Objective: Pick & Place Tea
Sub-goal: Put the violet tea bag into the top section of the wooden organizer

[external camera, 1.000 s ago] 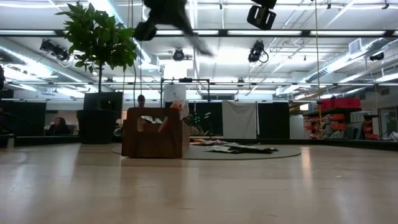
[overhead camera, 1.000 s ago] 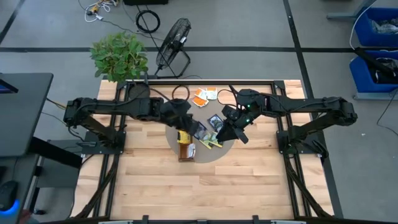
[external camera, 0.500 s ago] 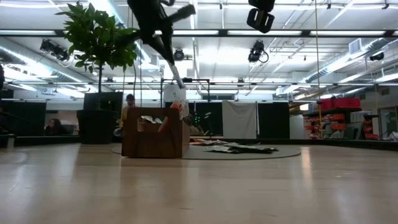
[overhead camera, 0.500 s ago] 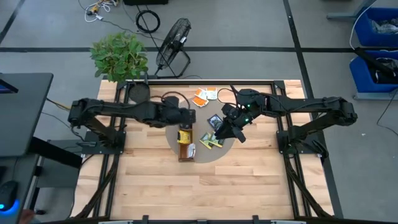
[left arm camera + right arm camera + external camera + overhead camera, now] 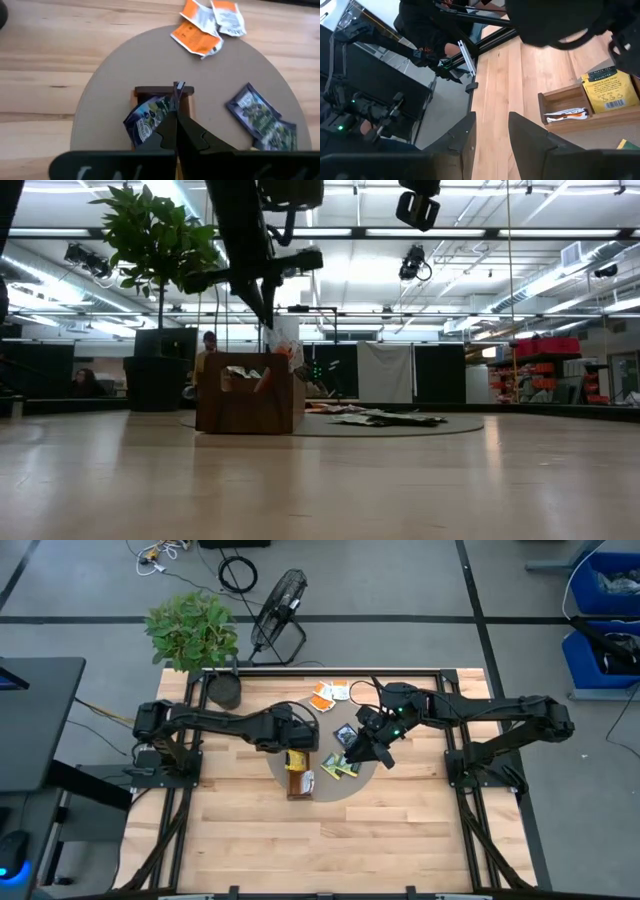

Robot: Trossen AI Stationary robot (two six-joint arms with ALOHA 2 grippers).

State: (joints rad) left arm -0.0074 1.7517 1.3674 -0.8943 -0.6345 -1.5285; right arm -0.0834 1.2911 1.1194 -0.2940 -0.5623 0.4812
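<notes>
The left arm reaches in from nine o'clock across the surface, bent at the elbow, its forearm angling toward the centre. The left claw hangs just left of centre, pointing down, its two fingers pressed tight together with no gap between them. The right arm stretches in from three o'clock, nearly straight, its wrist turned toward seven o'clock. The right claw sits raised just right of centre, fingers parted by a narrow gap, with nothing between them.
</notes>
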